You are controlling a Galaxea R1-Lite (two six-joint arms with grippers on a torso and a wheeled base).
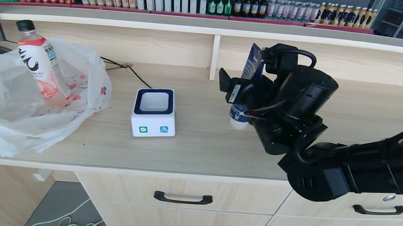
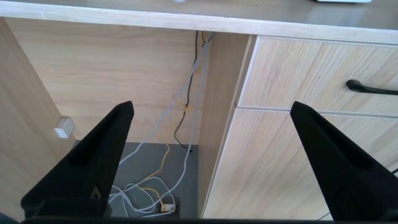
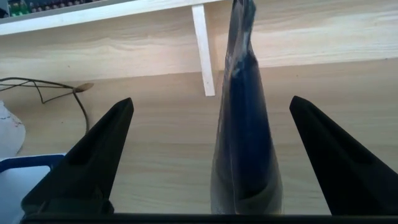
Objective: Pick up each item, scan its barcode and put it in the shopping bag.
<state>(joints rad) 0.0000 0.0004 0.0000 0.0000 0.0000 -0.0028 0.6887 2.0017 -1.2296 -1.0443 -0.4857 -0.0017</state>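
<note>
A dark blue tube point(image 1: 252, 64) stands on its white cap on the wooden counter point(image 1: 198, 146), right of the white and blue scanner point(image 1: 154, 111). My right gripper point(image 1: 244, 83) is open around the tube. In the right wrist view the tube point(image 3: 244, 137) rises between the spread fingers of the gripper point(image 3: 211, 106), touching neither. At the counter's left lies the white plastic shopping bag point(image 1: 0, 107), with a pink drink bottle point(image 1: 43, 66) leaning in it. My left gripper point(image 2: 211, 109) is open and holds nothing, below the counter's edge in front of the cabinet.
A black cable point(image 1: 131, 70) runs behind the scanner. A white divider point(image 1: 214, 56) stands on the back wall by the tube. Drawers with black handles point(image 1: 183, 198) sit under the counter. Loose cables point(image 2: 180, 124) hang in the gap below. Drink bottles point(image 1: 198, 2) line the far shelf.
</note>
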